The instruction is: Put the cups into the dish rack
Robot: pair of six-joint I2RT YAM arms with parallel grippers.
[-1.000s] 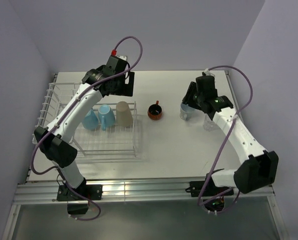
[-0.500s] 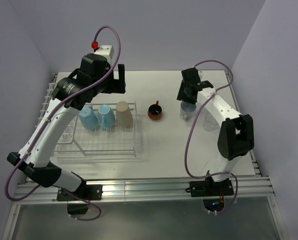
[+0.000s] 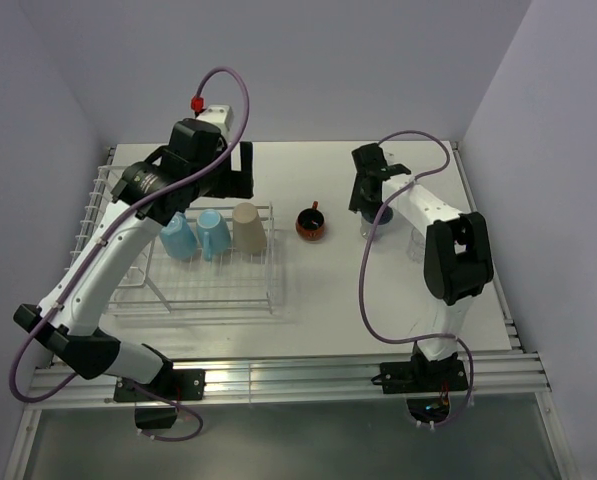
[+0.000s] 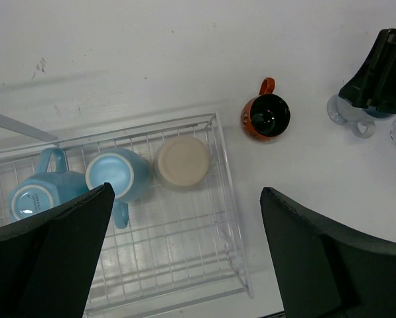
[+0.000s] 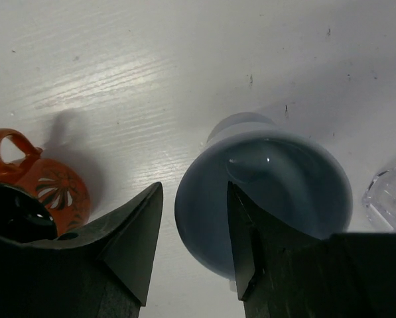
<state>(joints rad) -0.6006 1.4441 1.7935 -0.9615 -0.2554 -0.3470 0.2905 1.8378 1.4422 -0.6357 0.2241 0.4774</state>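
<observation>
The white wire dish rack (image 3: pixel 210 288) (image 4: pixel 184 265) holds two light blue cups (image 3: pixel 179 240) (image 3: pixel 211 232) and a cream cup (image 3: pixel 248 228), all upside down in a row. A small red-orange cup (image 3: pixel 311 223) (image 5: pixel 52 189) stands upright on the table right of the rack. A third blue cup (image 3: pixel 375 228) (image 5: pixel 277 185) stands further right. My right gripper (image 3: pixel 368 205) (image 5: pixel 194 189) is open and straddles its near rim, one finger inside and one outside with a gap. My left gripper (image 3: pixel 240 170) (image 4: pixel 186 199) hangs wide open and holds nothing, high over the rack's right end.
A clear glass (image 3: pixel 418 245) (image 5: pixel 390 195) stands just right of the blue cup on the table. The red-orange cup is close to my right gripper's left finger. Walls close in the table at the back and both sides.
My right arm has folded and brought its gripper down and left onto the blue cup's rim, jaws narrowing slightly. My left arm has risen above the rack.
</observation>
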